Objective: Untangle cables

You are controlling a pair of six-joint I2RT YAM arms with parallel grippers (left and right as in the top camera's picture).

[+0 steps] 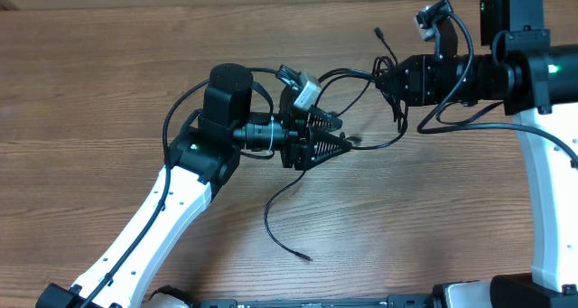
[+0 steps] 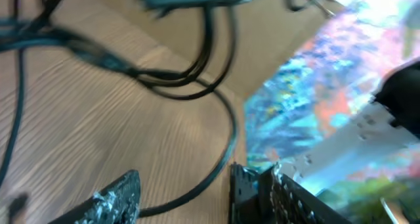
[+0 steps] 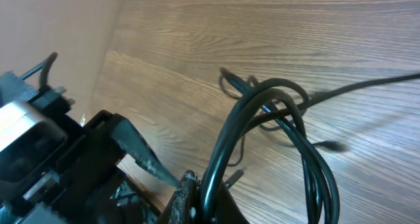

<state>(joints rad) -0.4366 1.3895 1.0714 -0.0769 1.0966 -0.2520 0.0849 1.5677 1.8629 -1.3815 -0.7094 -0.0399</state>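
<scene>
While the right gripper (image 1: 386, 80) clamps a looped bunch of the cables (image 3: 224, 135) right of the table's (image 1: 108, 64) middle, the left gripper (image 1: 341, 132) stands part-open astride one strand, apparently not yet gripping; the snarl is not undone, one loose end (image 1: 305, 256) trailing toward the near edge.

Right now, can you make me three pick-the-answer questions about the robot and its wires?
1. Where is the loose cable end?
A) on the table, nearer the left arm
B) on top of the right arm
C) inside a box

2. What colour are the cables?
A) red
B) black
C) yellow

3. What is the right claw doing?
A) wide open and empty
B) shut on cables
C) holding a cup

Answers:
1 A: it lies on bare wood on that arm's side.
2 B: every cord looks black.
3 B: the bundle runs out of its closed grip.
</scene>
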